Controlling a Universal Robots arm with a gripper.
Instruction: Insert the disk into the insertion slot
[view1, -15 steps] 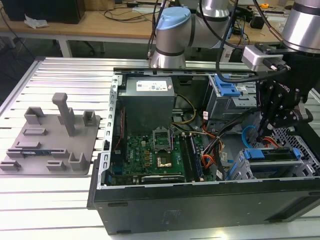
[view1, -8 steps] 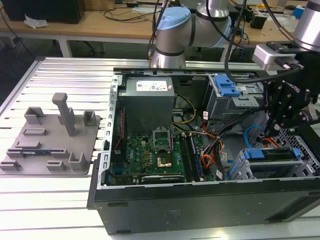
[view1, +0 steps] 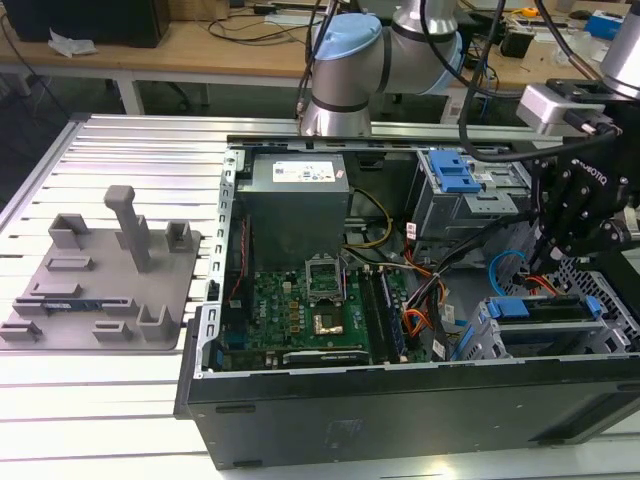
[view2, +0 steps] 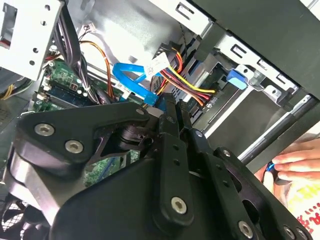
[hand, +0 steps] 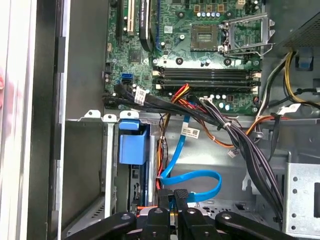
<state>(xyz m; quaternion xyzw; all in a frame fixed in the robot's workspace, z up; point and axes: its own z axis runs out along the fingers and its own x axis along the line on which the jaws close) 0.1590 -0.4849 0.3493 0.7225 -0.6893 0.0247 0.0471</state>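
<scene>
The disk (view1: 545, 312), edged by its blue carrier, lies in the insertion slot (view1: 600, 335), a grey perforated cage at the open computer case's corner on the exterior view's right. My black gripper (view1: 548, 262) hangs just above that cage, fingers nearly closed on the end of a blue data cable. In the first wrist view the gripper (hand: 173, 197) points at the case floor beside the cage wall (hand: 107, 165), with the carrier's blue end (hand: 132, 145) close by. The second wrist view shows the fingertips (view2: 170, 112) near a blue carrier tab (view2: 236, 79).
A looped blue data cable (hand: 192, 180) and bundled wires (hand: 240, 140) lie right at the fingers. Motherboard (view1: 310, 310), power supply (view1: 295, 205) and a second bay with a blue latch (view1: 455, 180) fill the case. A grey fixture plate (view1: 100, 280) lies outside. A person's hand (view2: 295, 162) rests near the case's edge.
</scene>
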